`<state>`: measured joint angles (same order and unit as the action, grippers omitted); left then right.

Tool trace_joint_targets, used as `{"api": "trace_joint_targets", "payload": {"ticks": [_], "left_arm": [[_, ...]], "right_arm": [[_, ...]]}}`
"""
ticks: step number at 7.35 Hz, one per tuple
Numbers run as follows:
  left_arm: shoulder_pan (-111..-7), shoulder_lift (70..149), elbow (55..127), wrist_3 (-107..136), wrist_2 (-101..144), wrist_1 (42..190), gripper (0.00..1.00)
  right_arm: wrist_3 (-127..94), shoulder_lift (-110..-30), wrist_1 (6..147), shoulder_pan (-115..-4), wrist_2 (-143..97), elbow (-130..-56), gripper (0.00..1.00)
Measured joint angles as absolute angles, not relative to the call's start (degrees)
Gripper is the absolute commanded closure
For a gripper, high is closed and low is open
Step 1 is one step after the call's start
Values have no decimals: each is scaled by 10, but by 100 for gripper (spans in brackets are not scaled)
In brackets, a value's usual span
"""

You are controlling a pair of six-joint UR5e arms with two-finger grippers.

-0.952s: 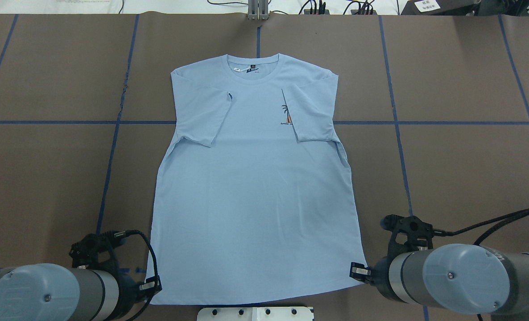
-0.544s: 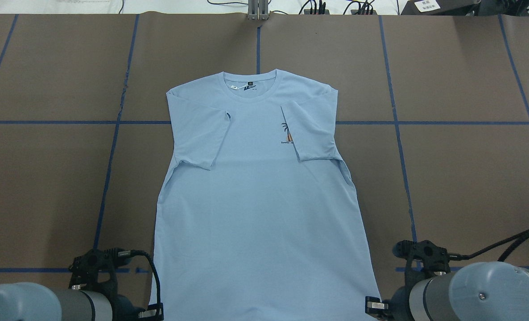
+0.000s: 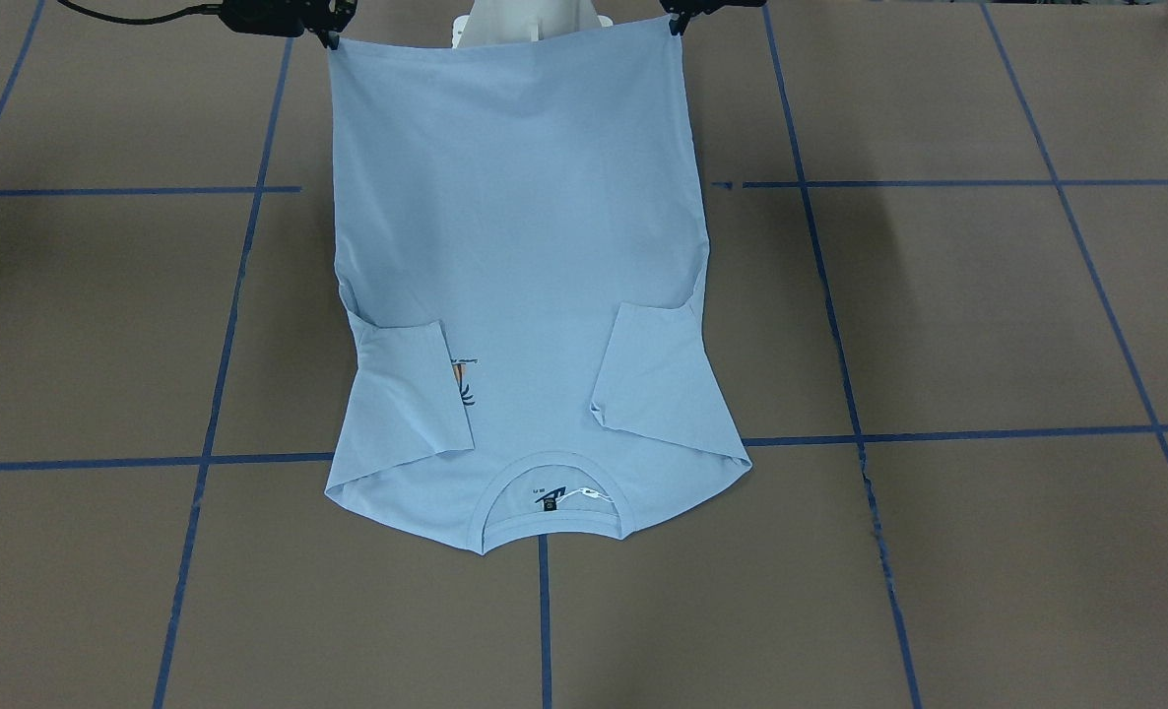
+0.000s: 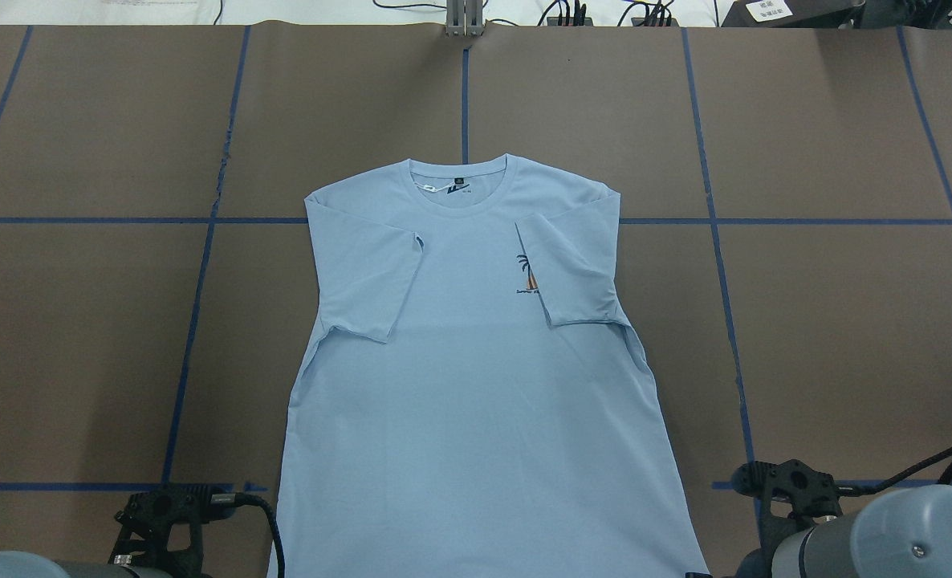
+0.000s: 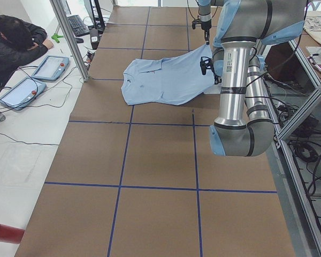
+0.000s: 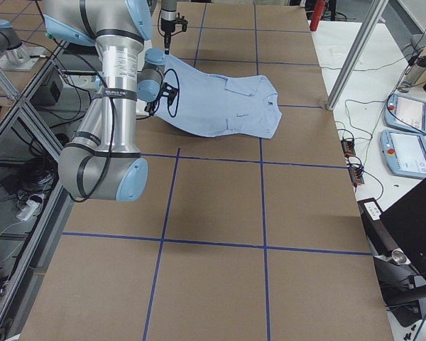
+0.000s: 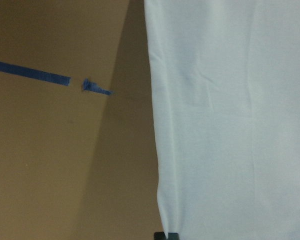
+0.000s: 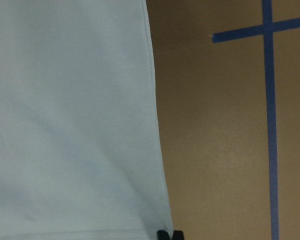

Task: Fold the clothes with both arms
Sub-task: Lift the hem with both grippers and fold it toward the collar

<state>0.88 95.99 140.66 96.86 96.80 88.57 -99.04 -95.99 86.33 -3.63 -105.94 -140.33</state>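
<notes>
T-shirt (image 4: 476,385), light blue, short-sleeved, one item; lies face up on the brown worktop (image 4: 829,321), stretched lengthwise away from both pincers
- Left pincer (image 3: 681,22): closed on one hem corner; its wrist view shows a black fingertip (image 7: 166,235) pinching the cloth edge
- Right pincer (image 3: 331,32): closed on the other hem corner, fingertip (image 8: 169,234) likewise at the cloth edge
- Hem: held taut between the two pincers and raised off the worktop; in the side views the cloth slopes down from the pincers to the collar end, which rests flat
- Sleeves: both folded inward over the chest; the sleeve (image 4: 572,269) on the right pincer's side covers part of the palm print (image 4: 527,277)
- Neck label (image 4: 460,180): dark, inside the collar, at the end farthest from the pincers
- White pedestal base (image 3: 525,25): between the pincers, behind the raised hem
- Blue tape lines (image 4: 195,321): a grid on the worktop, one strip running under the chest
- Grey metal post (image 4: 464,18): far worktop edge, beyond the collar
- Two tablets (image 5: 49,67) and a person in dark clothes (image 5: 13,40): on the white side surface, well apart from both pincers
</notes>
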Motion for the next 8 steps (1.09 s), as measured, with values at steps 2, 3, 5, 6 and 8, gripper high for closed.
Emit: {"api": "trace_joint_targets", "payload": {"ticks": [2, 3, 5, 6, 8], "left_arm": [[-21, 961, 1398, 953, 968, 885, 100], [-49, 962, 1394, 926, 968, 884, 100], [-111, 966, 1380, 887, 971, 884, 100], [-135, 973, 1363, 881, 976, 884, 100], [-186, 1017, 1304, 860, 982, 885, 100]], "right_arm": [[-988, -934, 860, -88, -1060, -1377, 100], [-980, -914, 858, -126, -1061, -1361, 100], [-953, -868, 847, -211, -1062, -1324, 100], [-947, -846, 836, -249, -1062, -1298, 100], [-940, -801, 807, -308, -1061, -1231, 100]]}}
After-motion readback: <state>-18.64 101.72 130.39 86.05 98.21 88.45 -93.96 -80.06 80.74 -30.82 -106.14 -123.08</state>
